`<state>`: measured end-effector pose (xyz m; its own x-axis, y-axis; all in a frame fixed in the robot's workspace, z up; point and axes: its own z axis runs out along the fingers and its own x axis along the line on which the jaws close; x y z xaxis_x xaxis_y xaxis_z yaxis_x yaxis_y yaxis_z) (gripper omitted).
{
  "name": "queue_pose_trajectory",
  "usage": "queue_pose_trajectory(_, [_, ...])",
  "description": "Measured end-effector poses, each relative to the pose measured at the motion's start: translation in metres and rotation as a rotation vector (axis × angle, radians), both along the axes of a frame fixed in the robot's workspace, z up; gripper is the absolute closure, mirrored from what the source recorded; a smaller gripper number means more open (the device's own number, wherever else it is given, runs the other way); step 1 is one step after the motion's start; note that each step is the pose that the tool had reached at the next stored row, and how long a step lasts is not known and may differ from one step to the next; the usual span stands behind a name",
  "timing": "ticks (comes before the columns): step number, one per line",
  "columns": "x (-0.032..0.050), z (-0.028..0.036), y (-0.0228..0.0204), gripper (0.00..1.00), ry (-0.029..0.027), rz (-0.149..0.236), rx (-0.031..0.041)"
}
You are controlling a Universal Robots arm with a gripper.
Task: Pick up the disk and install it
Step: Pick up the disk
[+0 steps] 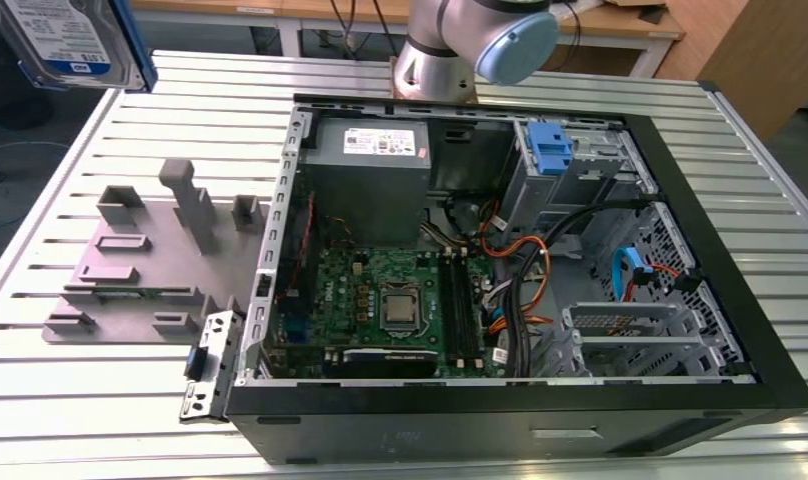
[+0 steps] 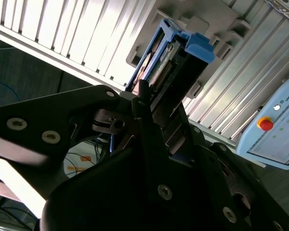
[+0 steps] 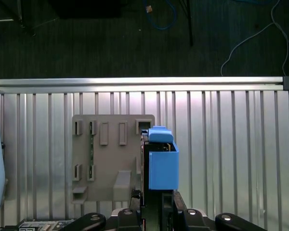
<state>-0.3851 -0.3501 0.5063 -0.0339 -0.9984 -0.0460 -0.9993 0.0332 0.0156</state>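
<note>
Disk (image 1: 71, 40) sits clamped between the jaws of the gripper (image 2: 156, 103). It is a flat silver-metal slab with a white-and-blue label, framed by glossy blue plastic rails. The black fingers (image 2: 144, 110) press its two broad faces, so the jaws are clenched on the disk, whose blue end tab juts out past the fingertips.

In the first wrist view it appears edge-on. Beyond the jaws lies a matte grey fixture plate (image 3: 106, 159) cut with rectangular slots, resting on the ribbed aluminium table (image 3: 221, 144).

The second wrist view shows a row of connector pins along the disk's edge, and a pale teach pendant (image 2: 274, 130) with a red button.

The exterior view shows the label face and, well apart from the jaws, an open black computer case (image 1: 511, 420) holding a green motherboard (image 1: 377, 300).
</note>
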Motion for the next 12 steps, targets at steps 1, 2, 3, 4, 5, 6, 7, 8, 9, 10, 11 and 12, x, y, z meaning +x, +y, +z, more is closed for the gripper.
queue_pose_trajectory(1, [0.0017, 0.0000, 0.0000, 0.65, 0.0001, 0.000, 0.0000])
queue_pose_trajectory(2, [0.0034, 0.0000, 0.0000, 0.65, 0.0000, 0.000, 0.0000])
queue_pose_trajectory(3, [0.0052, 0.0000, 0.0000, 0.65, 0.0000, 0.000, 0.0000])
queue_pose_trajectory(4, [0.0074, 0.0000, 0.0000, 0.65, 0.0001, 0.000, -0.0001])
queue_pose_trajectory(5, [0.0094, 0.0000, 0.0000, 0.65, 0.0000, 0.000, -0.0001])
queue_pose_trajectory(6, [0.0114, 0.0000, 0.0000, 0.65, -0.0001, 0.000, 0.0000])
queue_pose_trajectory(7, [0.0134, 0.0000, 0.0000, 0.65, 0.0000, 0.000, -0.0001])
queue_pose_trajectory(8, [0.0153, 0.0000, 0.0000, 0.65, 0.0001, 0.000, -0.0001])
queue_pose_trajectory(9, [0.0172, 0.0000, 0.0000, 0.65, 0.0001, 0.000, -0.0001])
queue_pose_trajectory(10, [0.0192, 0.0000, 0.0000, 0.65, 0.0001, 0.000, 0.0000])
queue_pose_trajectory(11, [0.0213, 0.0000, 0.0000, 0.65, 0.0001, 0.000, 0.0000])
queue_pose_trajectory(12, [0.0233, 0.0000, 0.0000, 0.65, 0.0000, 0.000, 0.0000])
